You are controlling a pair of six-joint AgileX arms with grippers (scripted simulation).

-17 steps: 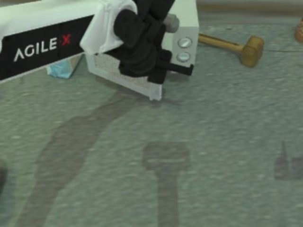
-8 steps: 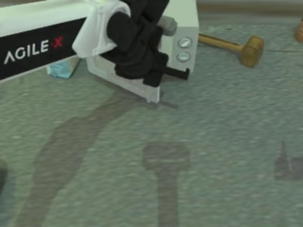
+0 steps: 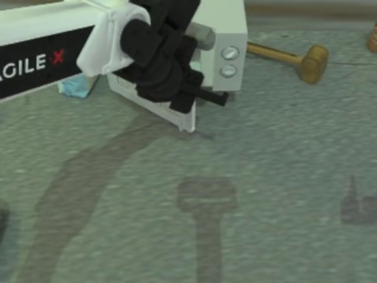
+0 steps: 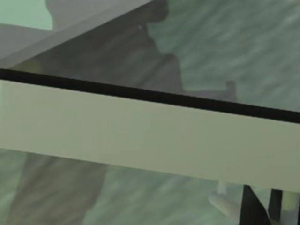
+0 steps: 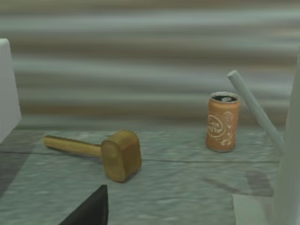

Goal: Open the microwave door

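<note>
The white microwave [image 3: 227, 23] stands at the table's far edge, its two grey knobs [image 3: 229, 62] facing the front. The microwave door [image 3: 177, 115] is swung partly out from the body, its free edge pointing toward the table's middle. My left gripper [image 3: 213, 96] reaches over the door and is shut on its free end. In the left wrist view the door [image 4: 140, 131] crosses the whole picture edge-on, with a dark finger [image 4: 253, 211] below it. My right arm is outside the top view; one dark fingertip [image 5: 91, 211] shows in its wrist view.
A wooden mallet [image 3: 300, 59] lies right of the microwave, also seen as the mallet [image 5: 117, 154] in the right wrist view. An orange can [image 5: 222, 122] stands farther right. A pale blue package [image 3: 76, 87] sits under my left arm, left of the door.
My left gripper has pulled back toward the left, and the door's free edge has swung with it, farther away from the microwave's front.
</note>
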